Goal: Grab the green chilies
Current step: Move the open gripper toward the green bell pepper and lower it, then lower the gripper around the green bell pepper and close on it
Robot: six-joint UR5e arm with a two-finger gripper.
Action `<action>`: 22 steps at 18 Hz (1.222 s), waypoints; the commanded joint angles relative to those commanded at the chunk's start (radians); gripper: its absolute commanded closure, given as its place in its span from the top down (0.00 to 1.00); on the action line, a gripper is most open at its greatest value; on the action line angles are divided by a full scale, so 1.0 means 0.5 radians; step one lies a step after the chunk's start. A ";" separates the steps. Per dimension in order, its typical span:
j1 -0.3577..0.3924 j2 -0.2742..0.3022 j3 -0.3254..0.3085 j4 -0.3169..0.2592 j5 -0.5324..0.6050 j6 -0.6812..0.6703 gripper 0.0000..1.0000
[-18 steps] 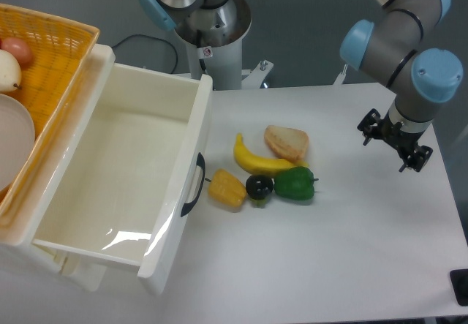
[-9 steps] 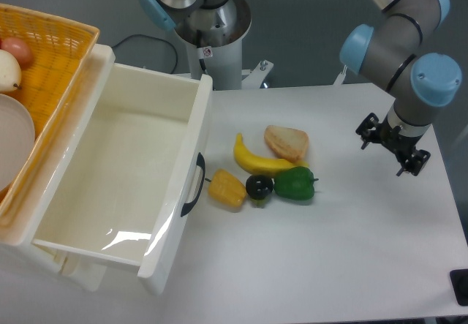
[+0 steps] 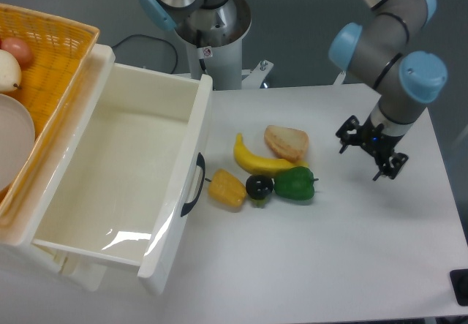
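The green chilies [image 3: 295, 183] are one glossy bright-green, lumpy toy with a short dark stem pointing right. It lies on the white table, touching a small black round fruit [image 3: 259, 186] on its left and the banana [image 3: 257, 160] behind it. My gripper [image 3: 362, 156] hangs above the table to the right of the chilies, well apart from them. Its two dark fingers stand spread, open, with nothing between them.
A piece of bread [image 3: 287, 142] lies behind the banana, a yellow bell pepper [image 3: 227, 189] left of the black fruit. A white open drawer [image 3: 194, 156] takes up the left side. An orange basket [image 3: 55, 53] holding food sits at far left. The arm's base [image 3: 208, 24] stands behind.
My gripper has moved left, toward the group of toy food, over the last second. The objects on the table have not moved.
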 joint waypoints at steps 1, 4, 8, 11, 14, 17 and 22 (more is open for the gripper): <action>-0.022 -0.006 0.027 -0.003 0.000 0.000 1.00; -0.052 0.000 0.013 -0.003 0.049 0.235 1.00; -0.068 -0.015 0.003 0.000 0.055 0.576 1.00; -0.098 -0.012 -0.043 -0.003 0.055 0.678 1.00; -0.138 0.003 -0.092 -0.003 0.055 0.700 0.98; -0.175 0.000 -0.098 -0.003 0.055 0.690 0.97; -0.197 0.000 -0.150 0.000 0.055 0.687 0.97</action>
